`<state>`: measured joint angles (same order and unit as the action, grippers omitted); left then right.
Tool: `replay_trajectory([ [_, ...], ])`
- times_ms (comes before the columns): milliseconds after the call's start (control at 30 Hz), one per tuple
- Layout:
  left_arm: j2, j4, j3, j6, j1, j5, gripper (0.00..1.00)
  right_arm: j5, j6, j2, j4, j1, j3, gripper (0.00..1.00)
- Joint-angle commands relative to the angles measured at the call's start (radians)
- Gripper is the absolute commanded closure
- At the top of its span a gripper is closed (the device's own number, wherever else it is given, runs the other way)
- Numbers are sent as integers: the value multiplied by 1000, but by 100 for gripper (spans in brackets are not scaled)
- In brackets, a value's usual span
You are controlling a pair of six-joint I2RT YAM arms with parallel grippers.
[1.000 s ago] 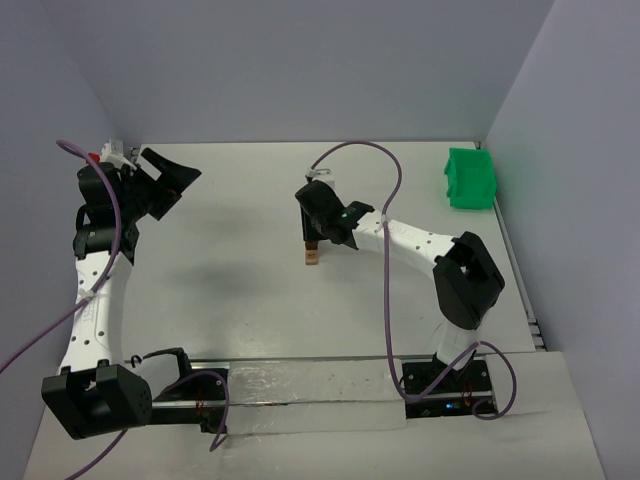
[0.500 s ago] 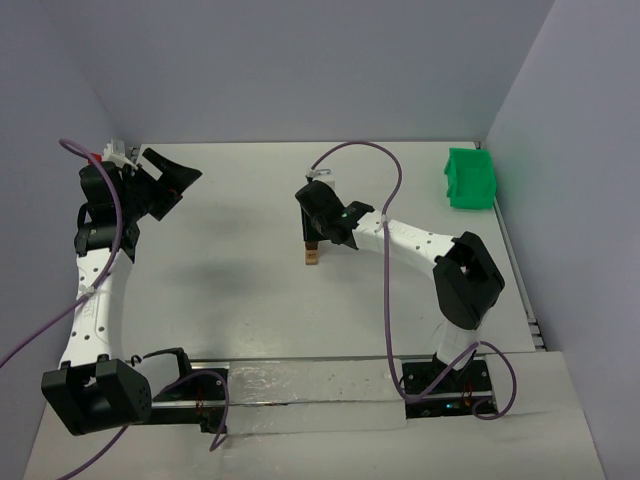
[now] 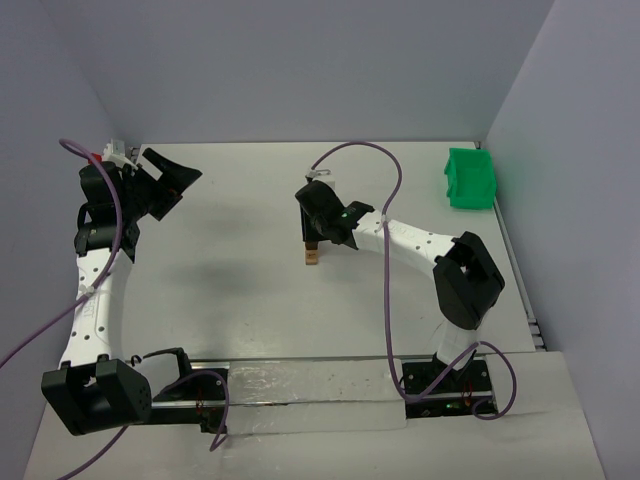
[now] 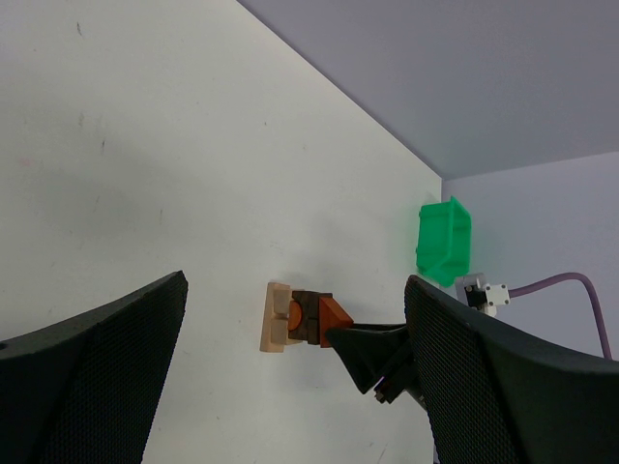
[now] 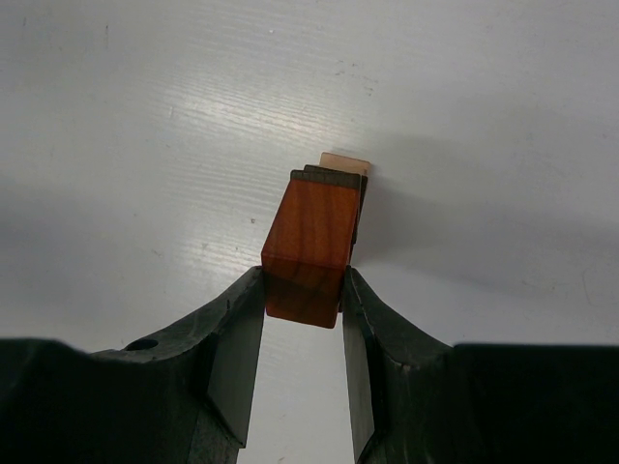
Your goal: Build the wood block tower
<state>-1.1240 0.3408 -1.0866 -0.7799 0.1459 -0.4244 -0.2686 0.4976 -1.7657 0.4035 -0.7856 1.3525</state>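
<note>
The wood block tower (image 3: 312, 257) stands mid-table: a light tan base, dark brown blocks and a reddish-brown wedge on top. In the left wrist view the tower (image 4: 290, 317) appears sideways with the wedge (image 4: 336, 314) at its tip. My right gripper (image 3: 311, 241) reaches down to it at a slant, shut on the wedge (image 5: 311, 242); both pads (image 5: 242, 319) press the wedge's sides, and the lower blocks (image 5: 345, 163) peek out beneath. My left gripper (image 3: 168, 180) is raised at the far left, wide open and holding nothing, aimed toward the tower.
A green bin (image 3: 469, 178) sits at the back right corner against the wall, also seen as the green bin (image 4: 444, 241) in the left wrist view. Walls close the table on the left, back and right. Purple cables loop over both arms.
</note>
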Motion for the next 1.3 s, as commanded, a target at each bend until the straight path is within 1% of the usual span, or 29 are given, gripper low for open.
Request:
replay_trajectory([
  [0,11,-21,-32,11,7,-13,1,-7,8,18,-17,0,-1,74],
  [167,6,-18,-39,13,6,-12,1,-4,9,15,-15,2,1,67],
  [300,7,-19,-35,11,6,-11,1,-8,9,18,-23,2,-10,59],
  [400,11,-19,-33,15,7,-8,1,-10,10,18,-25,1,-13,56],
  [500,9,-17,-36,14,7,-10,1,-8,8,18,-20,0,-10,51],
  [600,9,-19,-36,14,7,-10,1,-6,9,20,-23,0,-12,40],
  [633,9,-19,-36,13,7,-11,1,-6,9,20,-23,0,-15,40],
  [700,9,-17,-39,15,7,-10,1,-8,7,26,-29,0,-23,23],
  [733,9,-17,-39,16,7,-10,1,-7,7,26,-31,0,-23,22],
  [767,11,-17,-41,16,7,-7,1,-4,8,29,-31,0,-24,10],
  [800,12,-17,-41,19,7,-5,1,2,6,30,-31,0,-22,5],
  [833,12,-16,-41,20,7,-4,1,11,6,33,-28,0,-16,1],
  [933,13,-7,-56,49,9,-5,1,68,-20,46,-5,1,35,0],
  [967,9,4,-68,65,9,-9,1,78,-29,53,6,0,54,0],
  [1067,-36,75,-134,203,7,-43,1,109,-102,126,25,3,114,0],
  [1133,-86,180,-209,336,7,-66,1,118,-153,194,29,12,131,0],
  [1200,-128,277,-261,491,7,-64,1,141,-206,269,52,50,145,0],
  [1233,-137,314,-272,536,7,-34,1,148,-226,304,68,82,145,0],
  [1267,-138,331,-274,564,7,-13,1,210,-241,322,78,114,142,0],
])
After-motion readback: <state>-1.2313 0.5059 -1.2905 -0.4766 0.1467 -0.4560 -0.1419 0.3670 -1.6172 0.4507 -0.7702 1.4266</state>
